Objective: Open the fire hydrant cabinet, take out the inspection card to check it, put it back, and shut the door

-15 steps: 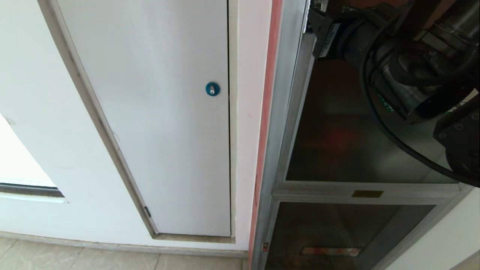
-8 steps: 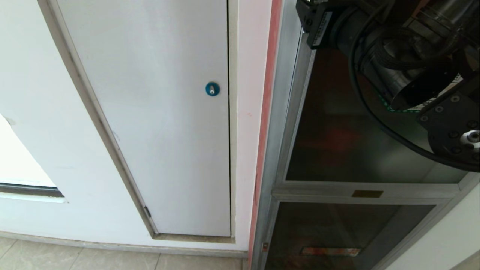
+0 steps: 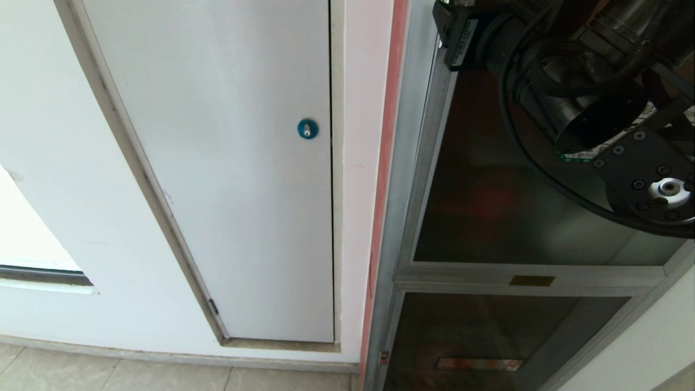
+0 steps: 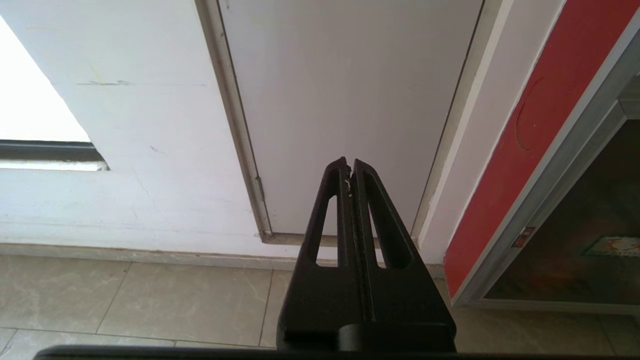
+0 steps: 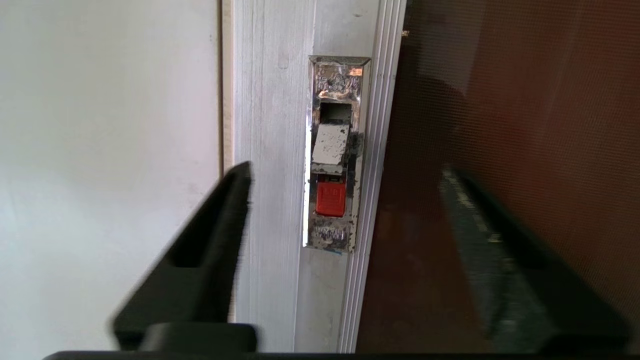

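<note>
The fire hydrant cabinet [image 3: 406, 179] stands at the right in the head view, silver-framed. Its door [image 3: 505, 212] is a dark tinted glass panel and lies flat in the frame. My right arm [image 3: 586, 103] reaches across the door's upper part; its fingers are above the head view's edge. In the right wrist view my right gripper [image 5: 346, 170] is open, one finger before the silver frame and one before the dark glass [image 5: 505, 100]. A worn metal latch [image 5: 334, 145] with a red button [image 5: 330, 198] sits between them, a little ahead. My left gripper [image 4: 348, 163] is shut and empty, parked low. The inspection card is out of view.
A plain white panel door [image 3: 233, 179] with a round blue lock [image 3: 308, 128] fills the wall to the left. Below the door is a smaller dark glass panel [image 3: 488, 331] with a red label strip [image 3: 478, 364]. Beige floor tiles [image 3: 108, 374] run along the wall's foot.
My right arm has shifted up and to the left across the door glass, and its black elbow plate has swung further into view at the right edge. The door and the left arm have not moved.
</note>
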Motion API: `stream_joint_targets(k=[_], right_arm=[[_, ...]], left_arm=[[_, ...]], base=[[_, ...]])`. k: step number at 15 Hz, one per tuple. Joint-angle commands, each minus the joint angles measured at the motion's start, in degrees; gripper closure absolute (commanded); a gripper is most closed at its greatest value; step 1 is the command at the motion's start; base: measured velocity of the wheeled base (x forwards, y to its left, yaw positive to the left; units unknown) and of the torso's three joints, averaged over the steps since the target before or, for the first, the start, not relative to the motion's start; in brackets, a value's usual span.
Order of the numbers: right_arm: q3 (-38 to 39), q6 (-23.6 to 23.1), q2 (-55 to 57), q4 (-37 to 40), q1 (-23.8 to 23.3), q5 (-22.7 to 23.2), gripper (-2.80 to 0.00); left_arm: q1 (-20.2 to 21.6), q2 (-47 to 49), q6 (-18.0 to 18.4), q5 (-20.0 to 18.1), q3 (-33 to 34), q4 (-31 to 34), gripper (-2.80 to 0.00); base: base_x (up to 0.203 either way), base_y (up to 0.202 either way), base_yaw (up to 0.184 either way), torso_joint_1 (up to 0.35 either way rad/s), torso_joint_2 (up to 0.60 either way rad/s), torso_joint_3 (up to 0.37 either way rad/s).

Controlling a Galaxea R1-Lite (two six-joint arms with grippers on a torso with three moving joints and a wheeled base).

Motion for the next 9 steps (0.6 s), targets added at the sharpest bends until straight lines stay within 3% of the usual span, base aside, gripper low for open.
stream_joint_targets(k=[1,9], right_arm=[[-0.9,-0.1,0.5,0.2,-0.1,-0.1,0.0],[-3.5,-0.1,2.1,2.1,0.0,-0.1,0.0]], left_arm=[[0.0,0.0,0.0,0.0,0.1,0.0,0.0],[0.0,0.0,0.0,0.0,0.1,0.0,0.0]], base=[[0.0,0.0,0.0,0.0,0.0,0.0],[0.0,0.0,0.0,0.0,0.0,0.0]])
